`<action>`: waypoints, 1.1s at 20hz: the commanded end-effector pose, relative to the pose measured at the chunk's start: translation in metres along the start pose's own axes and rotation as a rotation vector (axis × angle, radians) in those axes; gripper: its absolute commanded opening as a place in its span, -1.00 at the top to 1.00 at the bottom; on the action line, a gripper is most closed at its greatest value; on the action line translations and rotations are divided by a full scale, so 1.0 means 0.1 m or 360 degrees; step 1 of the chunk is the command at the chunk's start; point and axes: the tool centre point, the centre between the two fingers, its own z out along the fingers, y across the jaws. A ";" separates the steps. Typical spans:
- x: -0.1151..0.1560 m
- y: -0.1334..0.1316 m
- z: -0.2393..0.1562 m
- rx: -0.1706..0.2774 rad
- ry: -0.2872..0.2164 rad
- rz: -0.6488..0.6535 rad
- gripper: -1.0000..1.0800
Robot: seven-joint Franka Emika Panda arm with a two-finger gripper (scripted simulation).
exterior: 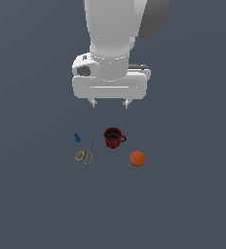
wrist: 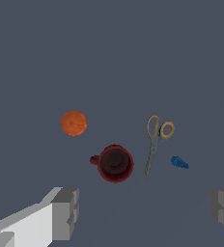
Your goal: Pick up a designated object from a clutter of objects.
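One orange ball (exterior: 137, 158), one mug (exterior: 113, 137), one scissors (exterior: 86, 150), one blue piece (exterior: 77, 138).

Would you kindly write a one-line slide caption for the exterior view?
Open tool above a mug, scissors, blue piece and orange ball.

Mottled orange ball (exterior: 137, 158) rests near dark red mug (exterior: 113, 137), scissors (exterior: 86, 150), blue piece (exterior: 77, 138)
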 end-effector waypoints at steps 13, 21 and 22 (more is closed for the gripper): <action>0.01 0.29 -0.03 0.0011 -0.0011 0.0066 -0.92; 0.13 0.15 0.18 0.0004 -0.0012 0.0060 -0.92; 0.15 0.11 0.23 0.0002 -0.0012 0.0059 -0.92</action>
